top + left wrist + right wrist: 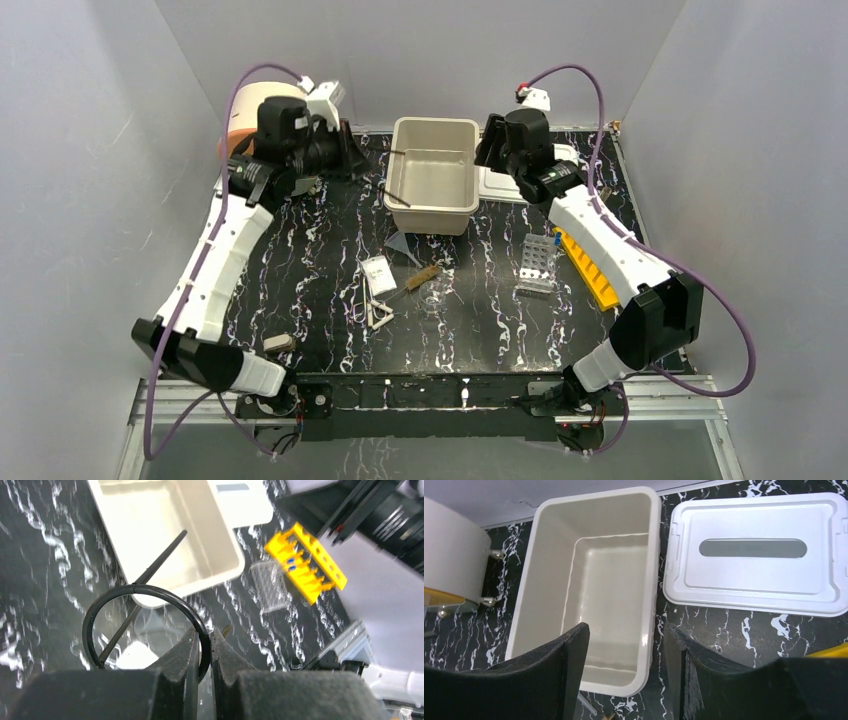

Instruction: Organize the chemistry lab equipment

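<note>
My left gripper (pixel 204 635) (pixel 350 160) is shut on a black wire ring (pixel 100 610) with a thin rod (pixel 160 555) that reaches over the beige bin (pixel 165 530) (pixel 432 175). Above the bin's right rim (pixel 651 580) my right gripper (pixel 624 645) (pixel 492 150) is open and holds nothing. On the table in front of the bin lie a grey cone (pixel 400 243), a white packet (pixel 377 270), a wood-handled tool (pixel 422 277), a clear packet (pixel 437 290) and a white triangle frame (pixel 380 315). To the right stand the grey holed rack (pixel 537 263) (pixel 270 586) and the yellow tube rack (pixel 587 265) (pixel 306 562).
The white bin lid (pixel 754 555) (pixel 500 183) lies flat to the right of the bin. A big beige-and-orange drum (pixel 245 125) (pixel 449 545) stands at the back left, behind my left arm. A small grey item (pixel 278 342) lies near the front left.
</note>
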{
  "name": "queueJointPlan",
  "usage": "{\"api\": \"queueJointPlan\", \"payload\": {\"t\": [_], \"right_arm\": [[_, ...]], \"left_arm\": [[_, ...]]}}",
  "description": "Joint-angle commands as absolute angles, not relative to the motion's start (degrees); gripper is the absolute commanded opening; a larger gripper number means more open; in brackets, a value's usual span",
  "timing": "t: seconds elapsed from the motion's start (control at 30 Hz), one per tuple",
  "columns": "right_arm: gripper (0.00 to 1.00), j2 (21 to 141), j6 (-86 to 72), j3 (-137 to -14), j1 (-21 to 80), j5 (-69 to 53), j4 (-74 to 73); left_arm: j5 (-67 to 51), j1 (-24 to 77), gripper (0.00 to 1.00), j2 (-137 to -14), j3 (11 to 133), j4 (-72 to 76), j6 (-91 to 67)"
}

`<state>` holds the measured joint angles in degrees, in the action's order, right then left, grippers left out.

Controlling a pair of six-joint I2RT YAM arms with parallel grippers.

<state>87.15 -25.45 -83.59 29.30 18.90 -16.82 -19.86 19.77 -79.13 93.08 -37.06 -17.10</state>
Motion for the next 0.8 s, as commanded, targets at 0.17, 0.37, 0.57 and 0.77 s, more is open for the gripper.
{"api": "queueJointPlan", "payload": {"t": [0.17, 0.37, 0.57, 0.77], "right_arm": [[0.64, 81.0, -29.2, -78.8, 22.5, 17.6, -13.6], [0.64, 80.3, -28.0, -75.9, 20.4, 17.7, -11.4], [0.65, 80.1, -26.9, -74.5, 19.6, 17.4, -11.0], [0.65, 79.9, -26.9, -73.2, 19.2, 16.7, -11.3]], "left_arm": [[-19.0, 21.9, 0.00, -97.4, 115.3, -30.4, -17.7], [-10.6, 24.6, 0.00, -112.2, 128.0, -31.7, -17.0], [-6.5, 25.6, 0.00, -120.7, 132.5, -31.5, -16.3], [5.7, 28.5, 0.00, -126.6, 133.5, -32.2, -14.5]]}}
